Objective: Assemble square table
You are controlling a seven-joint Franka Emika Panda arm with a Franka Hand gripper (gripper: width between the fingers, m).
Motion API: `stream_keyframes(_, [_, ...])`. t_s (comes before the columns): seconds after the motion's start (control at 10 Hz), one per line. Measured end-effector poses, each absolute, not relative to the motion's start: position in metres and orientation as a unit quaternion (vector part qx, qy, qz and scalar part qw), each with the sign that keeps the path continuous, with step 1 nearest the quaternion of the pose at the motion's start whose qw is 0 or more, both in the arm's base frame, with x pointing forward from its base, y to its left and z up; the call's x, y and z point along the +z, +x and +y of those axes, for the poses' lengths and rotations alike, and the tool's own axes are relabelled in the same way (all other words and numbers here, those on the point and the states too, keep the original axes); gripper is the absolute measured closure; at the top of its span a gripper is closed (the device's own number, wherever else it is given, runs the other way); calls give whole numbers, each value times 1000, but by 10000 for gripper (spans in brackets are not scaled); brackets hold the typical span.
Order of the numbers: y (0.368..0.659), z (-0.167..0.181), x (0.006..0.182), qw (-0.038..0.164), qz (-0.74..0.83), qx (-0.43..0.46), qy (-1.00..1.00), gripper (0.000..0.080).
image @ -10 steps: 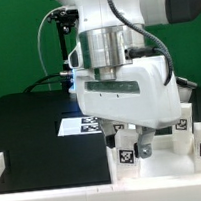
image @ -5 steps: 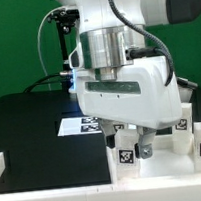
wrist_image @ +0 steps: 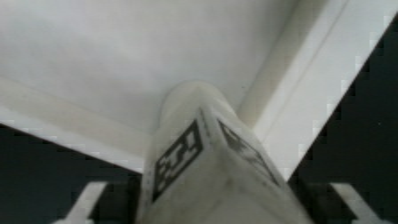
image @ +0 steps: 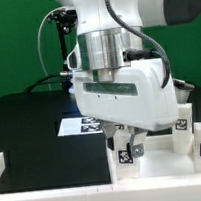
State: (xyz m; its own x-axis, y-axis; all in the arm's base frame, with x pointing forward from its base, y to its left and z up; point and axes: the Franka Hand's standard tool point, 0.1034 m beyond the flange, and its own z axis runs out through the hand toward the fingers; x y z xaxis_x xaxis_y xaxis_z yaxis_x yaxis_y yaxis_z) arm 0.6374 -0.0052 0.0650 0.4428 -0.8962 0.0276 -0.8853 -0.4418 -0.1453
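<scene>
My gripper point(image: 126, 146) pinches one white leg point(wrist_image: 199, 150) between its fingers as it stands on the white tabletop point(image: 159, 153), near the rim. Other tagged legs point(image: 184, 124) stand at the exterior view's right. The marker board point(image: 79, 125) lies on the black bench point(image: 37, 135).

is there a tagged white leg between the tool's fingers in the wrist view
Yes, a white leg bearing a black-and-white tag stands between the tool's two fingers, on the white tabletop.

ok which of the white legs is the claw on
The tagged leg directly under the claw, sitting between its fingers. The other legs stand apart at the exterior view's right, untouched.
</scene>
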Motion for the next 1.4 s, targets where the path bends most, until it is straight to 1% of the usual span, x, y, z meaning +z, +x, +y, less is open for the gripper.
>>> stream_keyframes(0.1, [637, -5, 65, 56, 545, -48, -835, 390])
stream_keyframes(0.3, [637, -7, 64, 50, 547, -33, -835, 390])
stream_keyframes(0.6, [634, -3, 63, 48, 725, -8, -687, 394])
stream_keyframes(0.8, [635, -2, 63, 58, 838, -1, -543, 394])
stream_keyframes(0.9, [635, -2, 62, 60, 867, -4, -495, 394])
stream_keyframes(1.0, [635, -2, 62, 59, 864, -4, -500, 394])
stream_keyframes(1.1, [634, -2, 62, 57, 844, -6, -533, 298])
stream_keyframes(1.2, [633, 1, 61, 50, 806, -9, -590, 197])
stream_keyframes(1.3, [635, 2, 62, 51, 753, -17, -655, 197])
stream_keyframes(1.4, [636, 1, 63, 51, 672, -24, -738, 162])
